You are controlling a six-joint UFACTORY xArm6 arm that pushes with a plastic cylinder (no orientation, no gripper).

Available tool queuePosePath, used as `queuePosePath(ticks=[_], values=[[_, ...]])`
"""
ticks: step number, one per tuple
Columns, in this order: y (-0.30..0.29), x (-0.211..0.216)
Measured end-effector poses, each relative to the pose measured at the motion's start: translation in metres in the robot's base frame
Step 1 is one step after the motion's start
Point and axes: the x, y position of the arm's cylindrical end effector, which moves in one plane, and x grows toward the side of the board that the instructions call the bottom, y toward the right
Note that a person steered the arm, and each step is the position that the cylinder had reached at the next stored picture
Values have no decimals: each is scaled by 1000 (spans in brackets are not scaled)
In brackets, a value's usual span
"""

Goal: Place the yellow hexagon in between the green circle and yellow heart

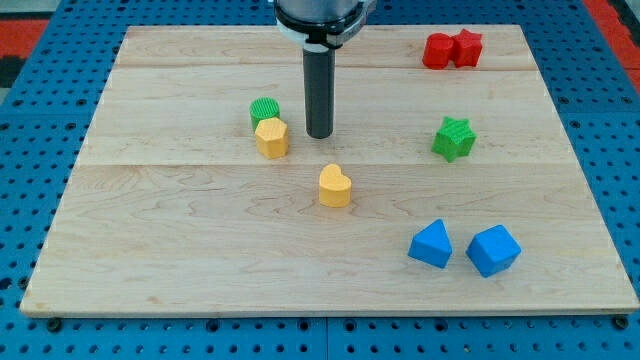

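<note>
My tip [319, 135] is moving slowly just right of the yellow hexagon [271, 138], which partly hides the green circle [264, 109]; nothing's gripped by the rod.

1. The arm [322, 15] is cut off by the view's top edge; only its lowest part shows.
2. The yellow hexagon [271, 137] hides the green circle's [264, 108] lower part.

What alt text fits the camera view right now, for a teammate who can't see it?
My tip is just right of the yellow hexagon, which touches the green circle above it; the yellow heart lies apart, lower right. On the wooden board also sit two red blocks, a green star and two blue blocks.
</note>
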Motion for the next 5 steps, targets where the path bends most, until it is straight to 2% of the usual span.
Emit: queuePosePath(ticks=[4, 5], values=[[-111, -27], [-122, 8]])
